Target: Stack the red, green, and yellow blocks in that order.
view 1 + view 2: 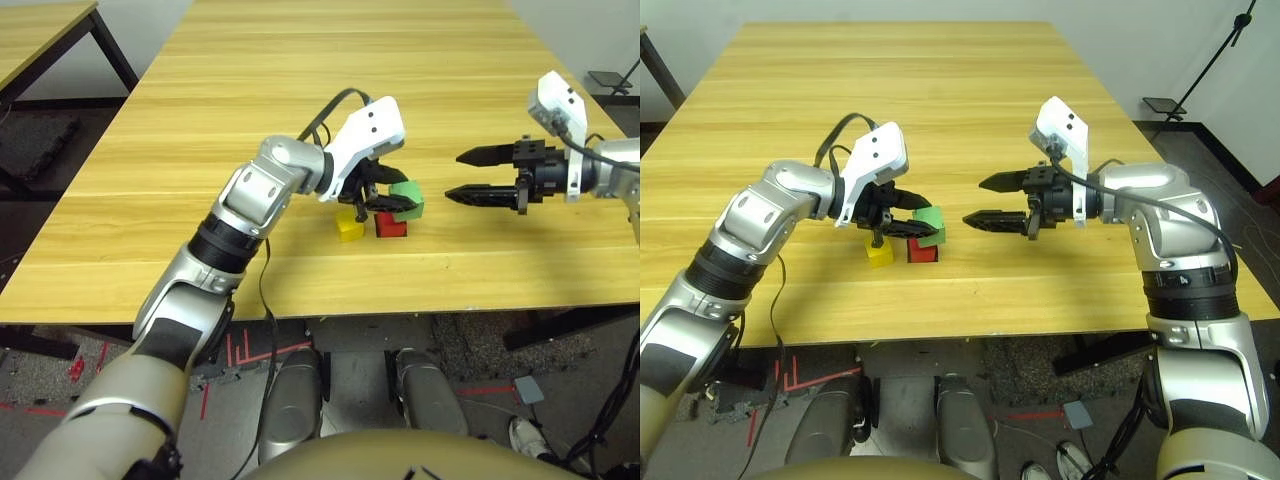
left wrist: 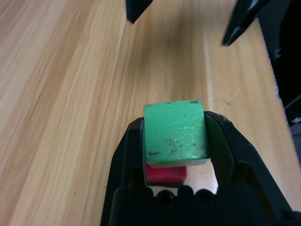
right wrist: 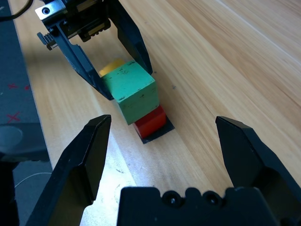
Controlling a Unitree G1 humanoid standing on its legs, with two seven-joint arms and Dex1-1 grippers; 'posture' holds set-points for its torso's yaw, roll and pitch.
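While the left gripper (image 1: 385,196) pinches the green block (image 1: 407,199) over the red block (image 1: 390,226), the yellow block (image 1: 350,227) sits just beside red; right gripper (image 1: 982,201) gapes empty nearby.

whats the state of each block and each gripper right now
green block: held in the left gripper's fingers, over the red block
red block: on the table, on a flat black patch
yellow block: on the table beside the red block, not stacked
left gripper: shut on the green block
right gripper: open, holding nothing, beside the blocks
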